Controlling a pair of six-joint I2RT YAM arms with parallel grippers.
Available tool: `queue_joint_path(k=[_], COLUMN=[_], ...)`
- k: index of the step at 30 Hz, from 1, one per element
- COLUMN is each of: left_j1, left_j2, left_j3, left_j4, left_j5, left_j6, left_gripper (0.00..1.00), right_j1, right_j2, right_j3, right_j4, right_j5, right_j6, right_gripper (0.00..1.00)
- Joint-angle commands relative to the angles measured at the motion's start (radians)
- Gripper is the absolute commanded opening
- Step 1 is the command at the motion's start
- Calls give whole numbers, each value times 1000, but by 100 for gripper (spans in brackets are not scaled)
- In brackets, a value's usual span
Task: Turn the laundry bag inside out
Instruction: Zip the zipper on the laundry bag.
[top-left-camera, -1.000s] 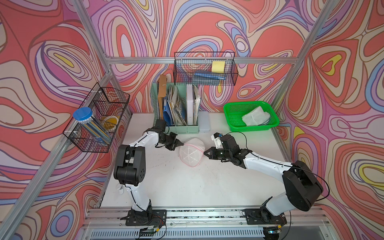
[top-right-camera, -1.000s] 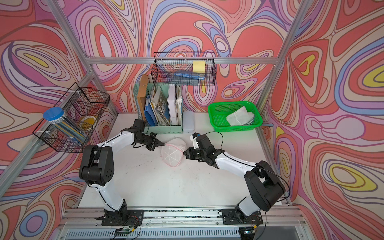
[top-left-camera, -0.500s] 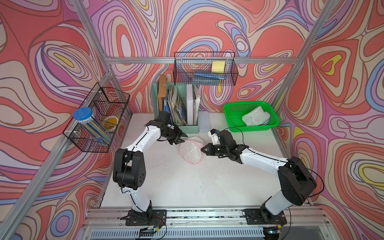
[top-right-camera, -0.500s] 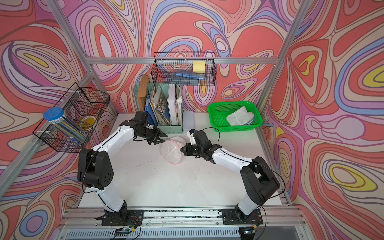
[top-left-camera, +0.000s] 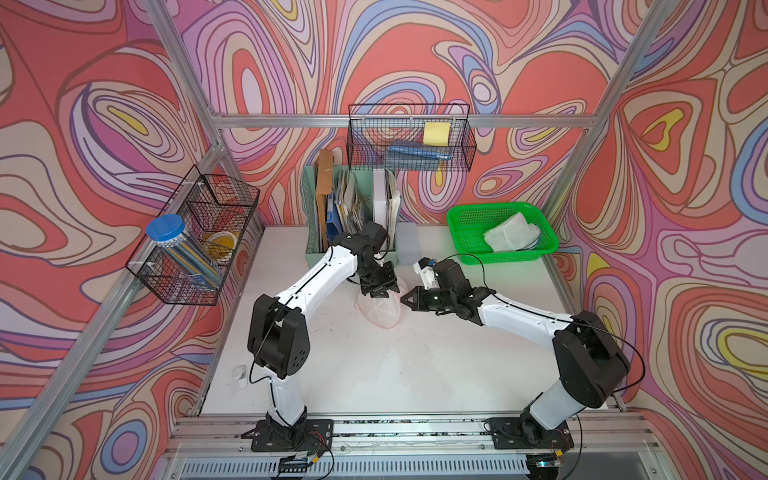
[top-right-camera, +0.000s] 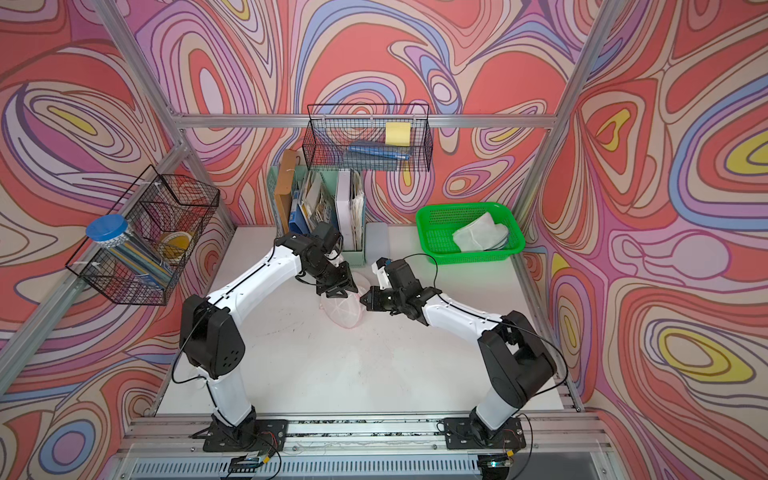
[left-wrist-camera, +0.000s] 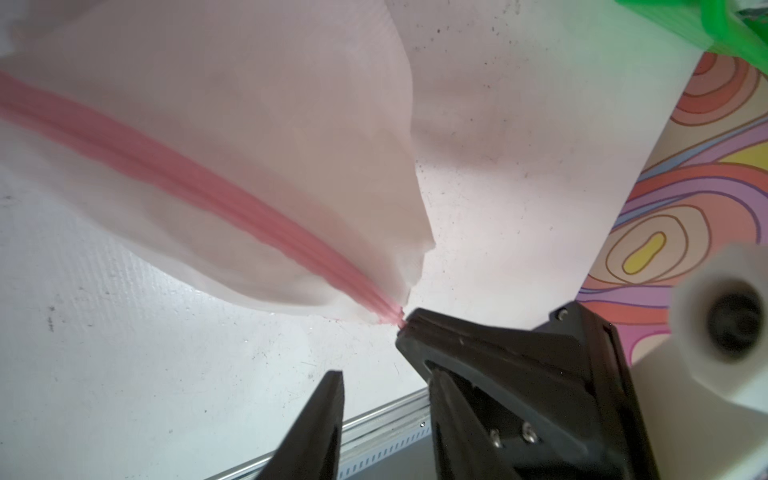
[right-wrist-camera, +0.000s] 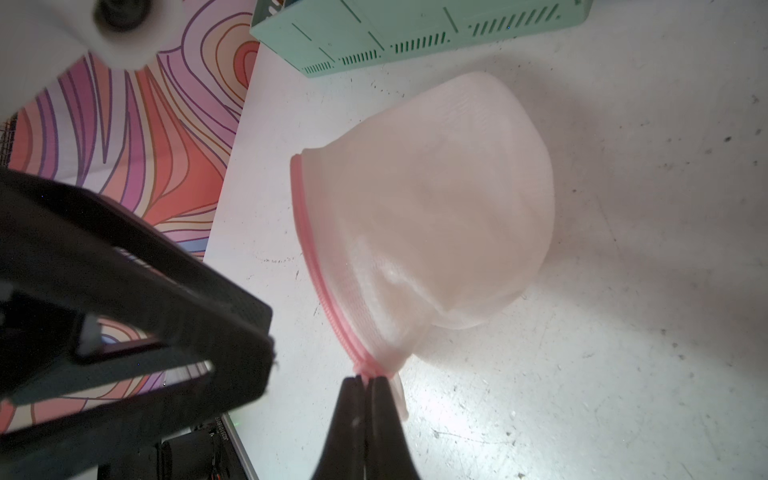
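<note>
The laundry bag (top-left-camera: 380, 311) (top-right-camera: 344, 311) is translucent white mesh with a pink zipper rim (right-wrist-camera: 316, 266). It hangs bulged over the white table (top-left-camera: 374, 374), mid-table. My right gripper (right-wrist-camera: 365, 380) (top-left-camera: 405, 300) is shut on the pink rim at the bag's right end. My left gripper (left-wrist-camera: 386, 372) (top-left-camera: 378, 291) hangs over the bag's far edge, jaws open with nothing between them. The left wrist view shows the bag (left-wrist-camera: 249, 166) ahead, with the right gripper's tips pinching the rim. Part of the bag's far side is hidden under the left gripper in both top views.
A mint file organizer (top-left-camera: 309, 249) and a clear box (top-left-camera: 407, 249) stand just behind the bag. A green basket (top-left-camera: 469, 237) with folded mesh bags sits at the back right. Wire baskets (top-left-camera: 195, 245) (top-left-camera: 409, 141) hang on the walls.
My left gripper has opened and let go of the bag, then swung up over its far edge. The right gripper has carried the bag's rim a little toward the back left.
</note>
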Motion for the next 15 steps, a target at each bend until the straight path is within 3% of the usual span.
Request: queue_joint_path(k=[1, 11, 15], left_j1=[-7, -12, -18], left_j2=[33, 70, 90], left_j3=[38, 31, 24], left_j4=[-39, 24, 46], left_j5=[-66, -80, -69], left_j6=[-2, -86, -107], left_gripper=[40, 43, 36], right_j1=[10, 16, 18], right_j2=[-2, -2, 0], right_j3=[7, 7, 8], right_j4=[2, 2, 1], right_j5=[-5, -14, -16], right_j6=[-14, -18, -22], right_gripper=[0, 0, 0])
